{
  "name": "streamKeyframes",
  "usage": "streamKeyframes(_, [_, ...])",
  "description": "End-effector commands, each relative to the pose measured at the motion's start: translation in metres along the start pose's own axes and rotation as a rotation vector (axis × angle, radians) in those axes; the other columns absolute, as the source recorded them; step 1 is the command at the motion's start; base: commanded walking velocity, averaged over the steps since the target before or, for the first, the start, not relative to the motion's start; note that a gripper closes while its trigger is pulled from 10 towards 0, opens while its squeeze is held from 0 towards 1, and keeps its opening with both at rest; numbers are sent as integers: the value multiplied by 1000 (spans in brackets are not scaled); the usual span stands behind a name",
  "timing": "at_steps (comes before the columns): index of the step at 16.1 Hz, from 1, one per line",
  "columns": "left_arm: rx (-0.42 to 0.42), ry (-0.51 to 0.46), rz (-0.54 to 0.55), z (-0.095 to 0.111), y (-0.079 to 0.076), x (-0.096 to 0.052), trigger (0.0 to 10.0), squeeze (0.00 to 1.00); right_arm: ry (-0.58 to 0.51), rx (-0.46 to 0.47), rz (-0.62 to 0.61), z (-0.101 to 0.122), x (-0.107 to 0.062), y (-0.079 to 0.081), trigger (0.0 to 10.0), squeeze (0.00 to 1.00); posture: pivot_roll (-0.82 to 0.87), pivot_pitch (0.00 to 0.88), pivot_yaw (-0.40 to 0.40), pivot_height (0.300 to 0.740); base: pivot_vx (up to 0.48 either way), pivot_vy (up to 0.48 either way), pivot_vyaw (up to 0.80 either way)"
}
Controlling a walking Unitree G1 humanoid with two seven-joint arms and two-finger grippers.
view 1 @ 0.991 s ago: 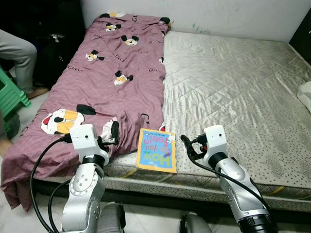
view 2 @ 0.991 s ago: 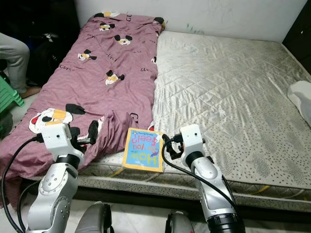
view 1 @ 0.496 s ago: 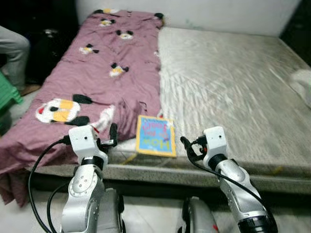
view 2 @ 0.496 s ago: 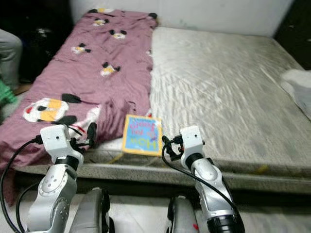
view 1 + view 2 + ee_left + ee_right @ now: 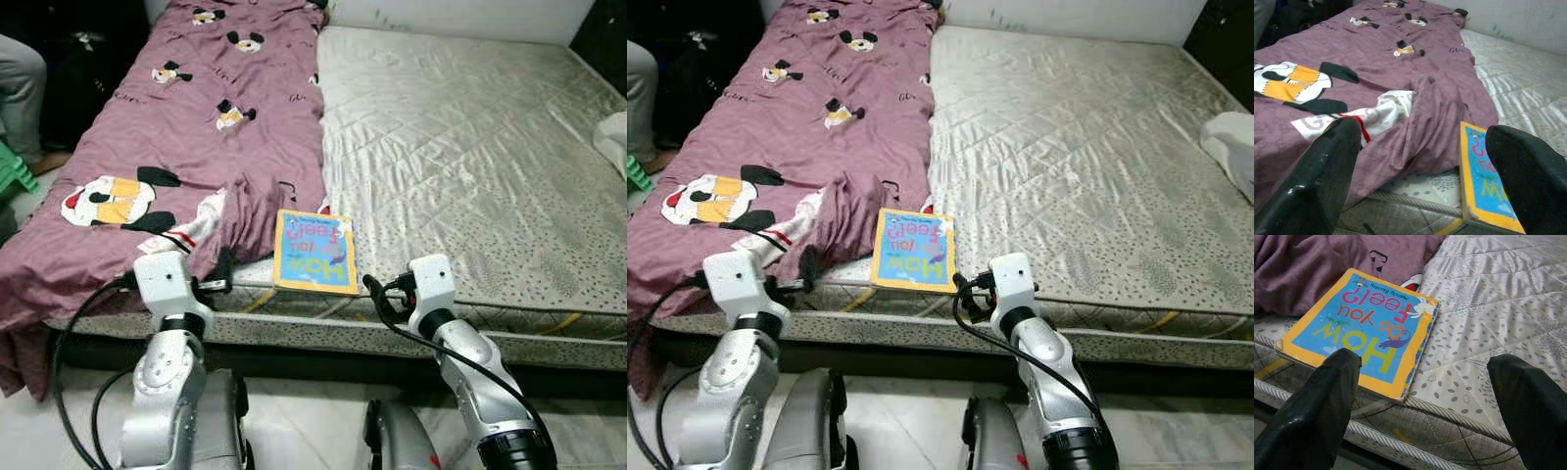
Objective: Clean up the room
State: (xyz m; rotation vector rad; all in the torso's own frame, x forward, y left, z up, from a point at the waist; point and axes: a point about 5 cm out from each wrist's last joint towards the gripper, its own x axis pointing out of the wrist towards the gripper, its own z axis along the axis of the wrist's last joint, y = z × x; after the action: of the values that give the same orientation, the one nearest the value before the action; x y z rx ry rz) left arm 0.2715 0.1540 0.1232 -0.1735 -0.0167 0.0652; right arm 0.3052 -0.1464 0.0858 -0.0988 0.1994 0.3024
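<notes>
Both tools gape wide, empty, hovering at the near edge of the mattress (image 5: 470, 147). The picture book (image 5: 315, 252) lies flat there beside the purple blanket (image 5: 196, 127), just left of the right tool (image 5: 377, 294). Best bet, probably: slide one finger under the overhanging corner, then pinch.

mattress (image 5: 470, 147): grey quilted, bare on its right half | white cloth (image 5: 615, 142): at the right edge of the mattress, partly cut off | wall (image 5: 460, 12): pale, along the far edge | person's leg (image 5: 20, 73): grey trousers, beside the left edge | green stool (image 5: 10, 171): near that leg | floor (image 5: 313, 431): light tiles
</notes>
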Motion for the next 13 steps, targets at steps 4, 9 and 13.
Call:
streamKeyframes(4, [-3, -23, -20, 5, -4, 1, 10000, 0, -23, -27, 14, 4, 2, -1, 10000, 0, 8, 122, -47, 581, 480, 0, 0])
streamKeyframes(9, [-23, -1, -31, 2, -10, 3, 10000, 0, -22, -13, 7, 3, 4, -3, 10000, 0, 8, 119, -46, 581, 261, 0, 205])
streamKeyframes(13, [-23, 5, -19, 1, -9, 4, 10000, 0, -28, -31, 12, 4, 5, -3, 10000, 0, 8, 118, -47, 581, 0, 0, 0])
